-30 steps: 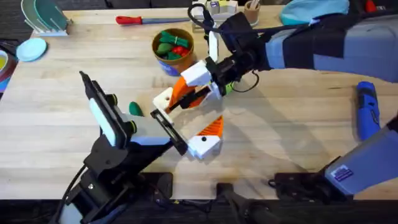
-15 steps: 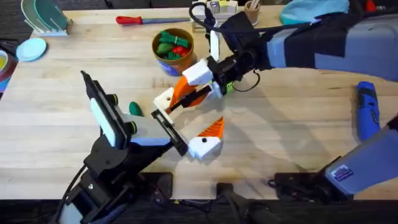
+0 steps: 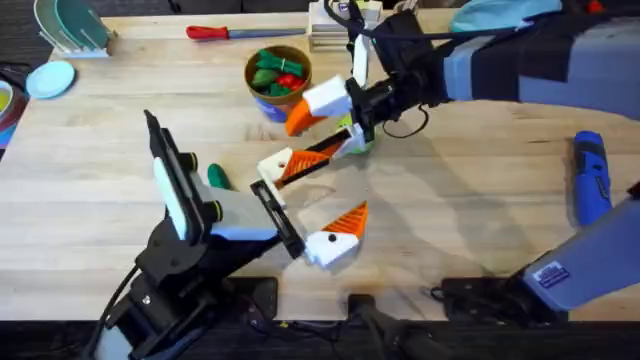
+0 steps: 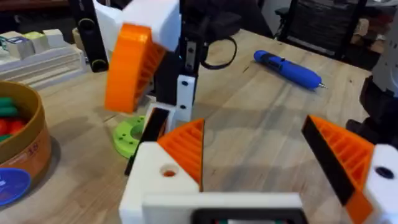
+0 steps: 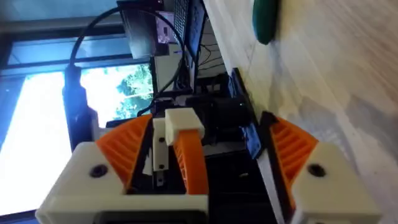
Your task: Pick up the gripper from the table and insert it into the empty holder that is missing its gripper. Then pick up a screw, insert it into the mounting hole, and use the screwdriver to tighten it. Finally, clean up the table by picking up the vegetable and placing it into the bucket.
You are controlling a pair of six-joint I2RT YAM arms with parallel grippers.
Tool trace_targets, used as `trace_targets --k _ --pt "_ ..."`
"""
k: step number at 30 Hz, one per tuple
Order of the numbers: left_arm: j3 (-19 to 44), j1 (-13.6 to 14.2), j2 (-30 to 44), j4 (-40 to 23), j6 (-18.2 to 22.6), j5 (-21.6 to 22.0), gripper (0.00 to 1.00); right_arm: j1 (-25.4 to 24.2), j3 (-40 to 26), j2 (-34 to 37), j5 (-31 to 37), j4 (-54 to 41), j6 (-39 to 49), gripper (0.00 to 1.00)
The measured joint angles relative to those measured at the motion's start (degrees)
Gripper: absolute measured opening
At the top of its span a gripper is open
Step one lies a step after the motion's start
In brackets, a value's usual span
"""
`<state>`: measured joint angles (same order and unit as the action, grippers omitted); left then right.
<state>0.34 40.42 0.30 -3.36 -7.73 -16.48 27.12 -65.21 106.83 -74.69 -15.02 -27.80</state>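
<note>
My left gripper (image 3: 313,200) stands open at mid-table; both its white fingers carry orange ribbed wedges. The gripper (image 4: 186,149) sits in the holder (image 4: 155,186), beside a small round hole. My right gripper (image 3: 335,128) hangs open just beyond that finger, apart from it, and its wrist view shows the holder (image 5: 183,124) lined up between its orange pads. The dark green vegetable (image 3: 217,175) lies just behind my left arm. The bucket (image 3: 278,95) stands behind, several toy vegetables in it. The blue screwdriver (image 3: 590,180) lies far right. The screw is out of view.
A green disc with holes (image 4: 127,137) lies under my right gripper. A red-handled tool (image 3: 215,32) lies along the far edge. A rack (image 3: 70,30) and a pale blue lid (image 3: 50,78) sit at the far left, white boxes (image 3: 335,35) at the back.
My right gripper has pulled back up and to the right, off the left arm's finger. The left gripper has shifted slightly right and stays open.
</note>
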Motion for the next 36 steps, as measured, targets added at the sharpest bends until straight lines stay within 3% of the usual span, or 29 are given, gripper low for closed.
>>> trace_targets --k 2,9,15,19,24,29,30,33,36 --pt "0.0 0.0 0.0 0.0 0.0 -0.1 0.993 -0.8 0.0 0.0 0.2 0.6 0.2 0.985" --pt "0.0 0.0 0.0 0.0 0.0 -0.3 0.993 -7.0 -0.3 -0.2 5.3 1.0 0.6 0.993" --pt "0.0 0.0 0.0 0.0 0.0 -0.3 0.993 -10.2 -4.6 -5.0 16.3 -6.6 4.7 0.993" --pt "0.0 0.0 0.0 0.0 0.0 -0.3 0.993 -9.3 -9.7 -10.1 30.2 -17.3 10.9 0.993" --pt "0.0 0.0 0.0 0.1 0.0 -0.4 0.993 -4.9 -11.9 -13.6 48.0 -24.1 19.4 0.993" --pt "0.0 0.0 0.0 0.1 0.0 -0.4 0.993 0.4 -11.9 -11.6 56.9 -25.9 25.0 0.994" --pt "0.0 0.0 0.0 0.1 0.0 -0.4 0.993 1.1 -11.9 -11.0 58.0 -25.9 26.5 0.932" --pt "0.0 0.0 0.0 0.1 0.0 -0.4 0.993 3.0 -11.9 -9.4 61.1 -26.3 29.5 0.622" --pt "0.0 0.0 0.0 0.1 0.0 -0.4 0.992 5.7 -11.9 -8.1 66.5 -27.0 31.2 0.517"
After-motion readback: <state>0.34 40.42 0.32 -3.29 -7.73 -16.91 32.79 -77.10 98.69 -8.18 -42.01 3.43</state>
